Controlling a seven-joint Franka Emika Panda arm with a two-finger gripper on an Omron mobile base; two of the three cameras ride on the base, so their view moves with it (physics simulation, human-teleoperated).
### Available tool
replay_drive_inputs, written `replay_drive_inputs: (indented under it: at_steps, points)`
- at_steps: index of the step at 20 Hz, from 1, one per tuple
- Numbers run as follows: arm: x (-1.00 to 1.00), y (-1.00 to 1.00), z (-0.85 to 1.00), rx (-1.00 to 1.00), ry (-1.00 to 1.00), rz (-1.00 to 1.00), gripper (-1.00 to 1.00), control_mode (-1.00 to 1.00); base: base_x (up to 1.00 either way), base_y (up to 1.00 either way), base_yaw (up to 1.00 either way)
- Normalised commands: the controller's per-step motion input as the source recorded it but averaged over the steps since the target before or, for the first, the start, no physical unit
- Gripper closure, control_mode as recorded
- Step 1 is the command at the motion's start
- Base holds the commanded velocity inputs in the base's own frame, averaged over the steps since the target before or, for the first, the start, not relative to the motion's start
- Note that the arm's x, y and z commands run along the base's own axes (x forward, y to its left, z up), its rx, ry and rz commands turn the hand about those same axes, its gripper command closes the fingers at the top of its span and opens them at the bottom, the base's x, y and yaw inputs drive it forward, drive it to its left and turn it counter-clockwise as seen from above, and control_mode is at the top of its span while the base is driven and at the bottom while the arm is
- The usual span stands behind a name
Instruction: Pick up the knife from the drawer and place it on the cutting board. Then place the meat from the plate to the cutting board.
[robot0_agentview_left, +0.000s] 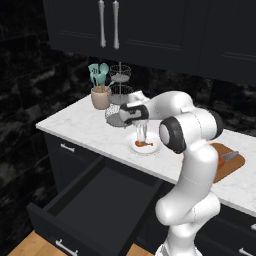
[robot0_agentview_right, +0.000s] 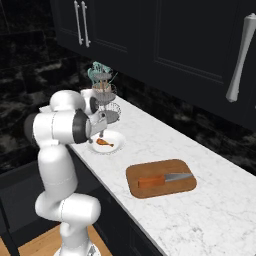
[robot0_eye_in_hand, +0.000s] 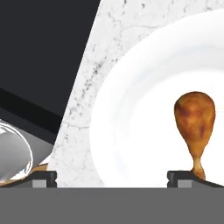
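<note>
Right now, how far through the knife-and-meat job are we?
Done: the knife lies on the cutting board. In hand: the open gripper hangs over the plate, its fingers not around the meat. Left: grasp the meat and place it on the board. The drawer is open.

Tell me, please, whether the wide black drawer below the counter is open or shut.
Open. The drawer is pulled far out from under the marble counter, and its dark inside looks bare.

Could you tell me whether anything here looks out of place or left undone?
Only the drawer: it stands pulled wide open below the counter, though the knife already lies on the cutting board. The meat sits tidily on the plate; nothing is spilled.
</note>
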Motion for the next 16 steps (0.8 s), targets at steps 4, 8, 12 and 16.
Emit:
replay_drive_inputs:
  at_steps: [4, 8, 12, 16]
  points:
    - [0.39, 0.00, -0.21, 0.00, -0.03, 0.00, -1.00, -1.00, 0.00, 0.00, 0.00]
    - [0.42, 0.00, -0.14, 0.00, -0.01, 0.00, -1.00, -1.00, 0.00, 0.00, 0.00]
    - [0.35, 0.00, -0.24, 0.00, -0.10, 0.00, -1.00, -1.00, 0.00, 0.00, 0.00]
    - [0.29, 0.02, -0.17, 0.00, -0.10, 0.00, -1.00, -1.00, 0.00, 0.00, 0.00]
